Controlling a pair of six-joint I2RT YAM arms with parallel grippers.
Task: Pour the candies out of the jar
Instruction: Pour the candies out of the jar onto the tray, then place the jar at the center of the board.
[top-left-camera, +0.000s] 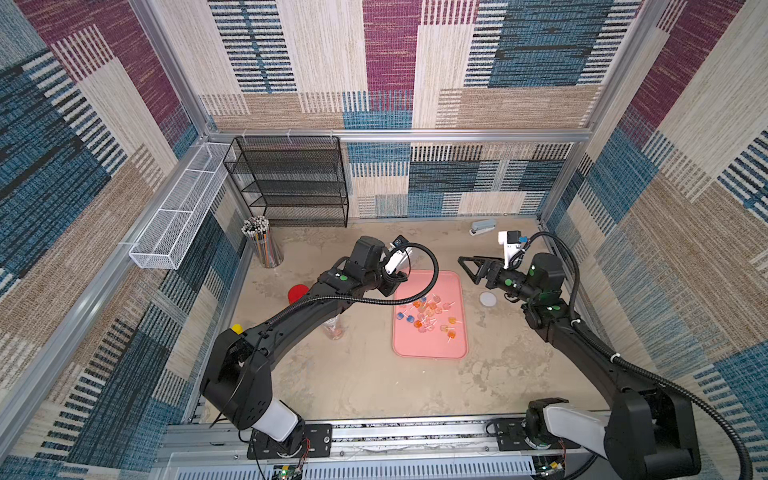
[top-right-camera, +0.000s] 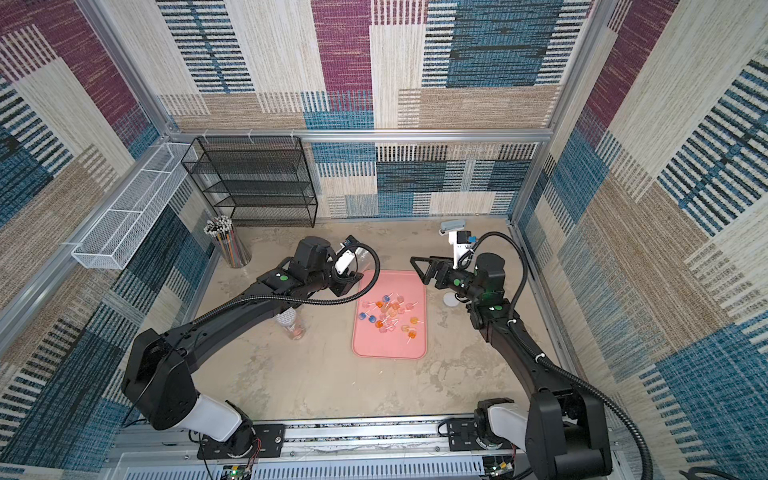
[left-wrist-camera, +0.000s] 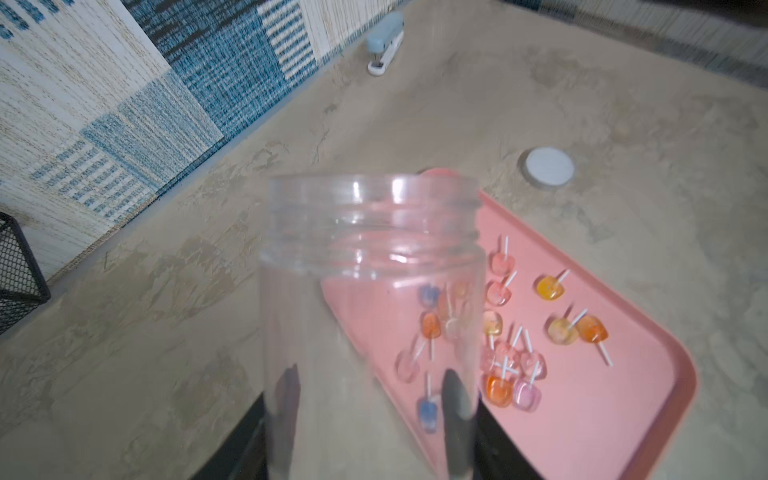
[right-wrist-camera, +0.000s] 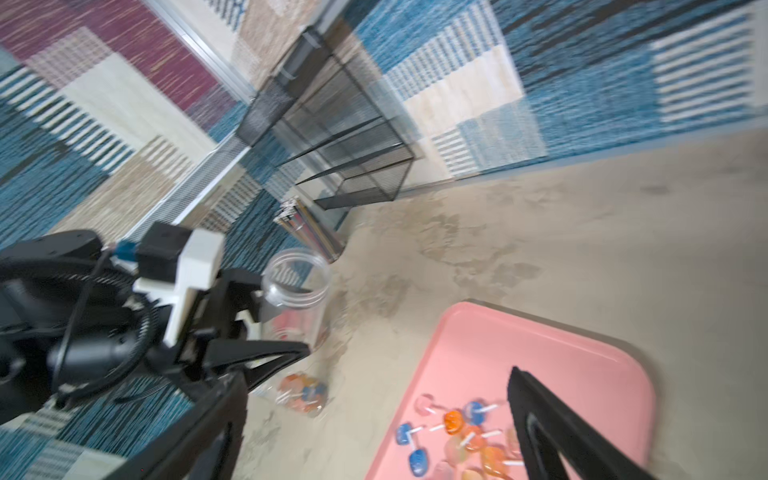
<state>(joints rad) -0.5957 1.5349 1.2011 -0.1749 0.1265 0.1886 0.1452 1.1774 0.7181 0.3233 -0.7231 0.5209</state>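
table (top-left-camera: 353, 374), sandy and mottled, lies under both arms. black mesh rack (top-left-camera: 291, 183) stands against the back wall, well beyond the left gripper's fingertips. pink tray (top-left-camera: 428, 349) lies flat between the 2 grippers, its far edge just under the left one. left gripper (left-wrist-camera: 372, 399) pinches a clear jar (left-wrist-camera: 374, 232) by its lower body, 1 dark finger on each side of the wall. in the right wrist view the jar's open threaded mouth points up, and the jar hangs over the tray's far left corner. right gripper (top-left-camera: 467, 271) hovers off the tray's far corner, jaws spread wide, holding nothing. cup of pencils (top-left-camera: 264, 245) stands well behind the left gripper, by the rack. another clear container (top-left-camera: 334, 328) with coloured pieces sits under the left forearm. stapler (top-left-camera: 483, 226) lies beyond the right gripper by the back wall. red lid (top-left-camera: 298, 293) rests behind the left wrist. white lid (top-left-camera: 488, 299) lies just below the right gripper, off the tray. candies (top-left-camera: 428, 316) lie scattered on the tray, below and ahead of the left gripper, orange, blue, pink and yellow heads on white sticks.
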